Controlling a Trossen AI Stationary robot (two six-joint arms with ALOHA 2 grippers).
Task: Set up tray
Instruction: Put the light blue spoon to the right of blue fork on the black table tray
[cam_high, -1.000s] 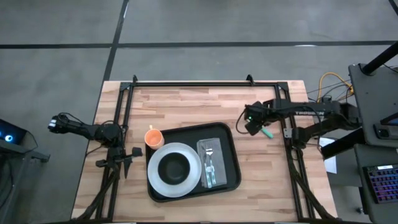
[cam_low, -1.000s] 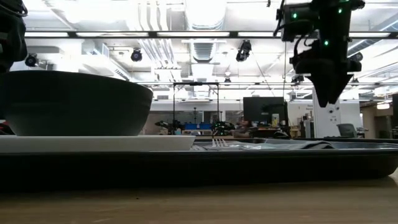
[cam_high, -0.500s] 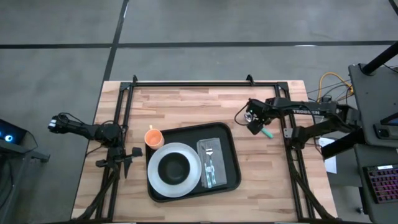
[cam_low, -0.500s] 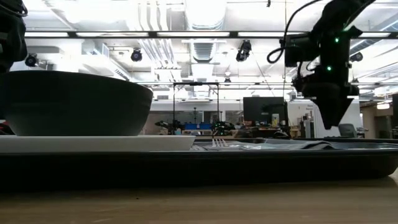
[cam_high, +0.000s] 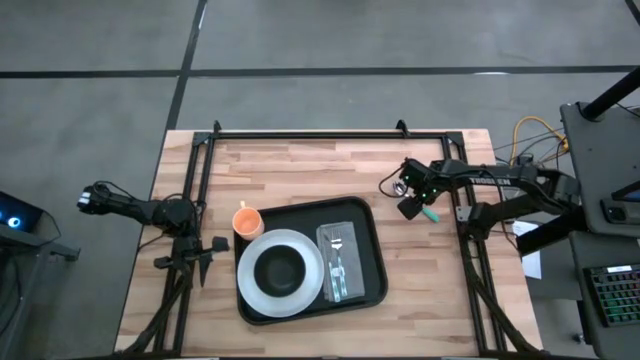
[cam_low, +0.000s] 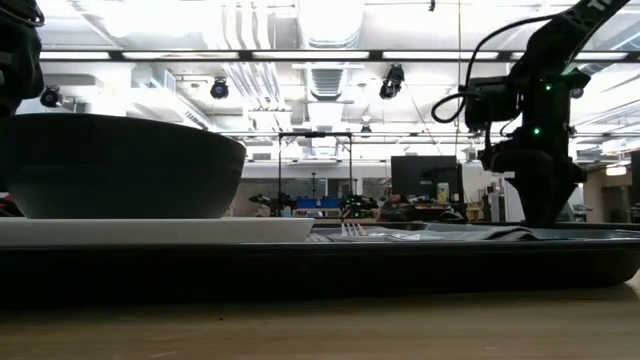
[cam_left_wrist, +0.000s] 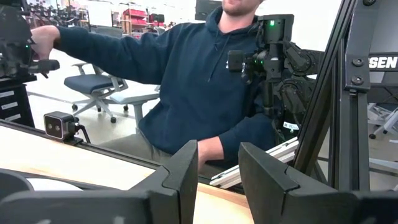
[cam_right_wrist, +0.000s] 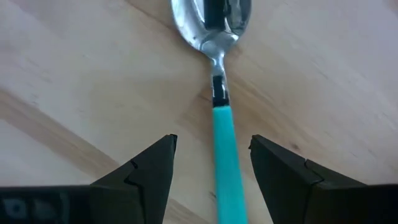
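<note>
The black tray (cam_high: 372, 262) lies on the wooden table, rim (cam_low: 400, 262) close in the low view. It carries a white plate (cam_high: 262, 290) with a black bowl (cam_high: 279, 268) and a grey napkin (cam_high: 350, 250) with a fork (cam_high: 337, 256). A spoon (cam_right_wrist: 219, 87) with a teal handle (cam_high: 429, 214) lies flat on the table right of the tray. My right gripper (cam_right_wrist: 212, 142) (cam_high: 409, 206) is open, pointing down, one finger on either side of the handle without touching it. My left gripper (cam_left_wrist: 219, 152) waits open at the table's left edge (cam_high: 203, 262).
An orange cup (cam_high: 247, 221) stands in the tray's far left corner. A black frame (cam_high: 330, 134) runs along the far and side edges. Bare wood (cam_high: 430, 290) lies right of the tray. A person in a dark blue hoodie (cam_left_wrist: 186, 81) sits beyond the table.
My right gripper has come down toward the table and moved slightly toward the near right, over the spoon. The spoon, the tray and its contents have stayed put.
</note>
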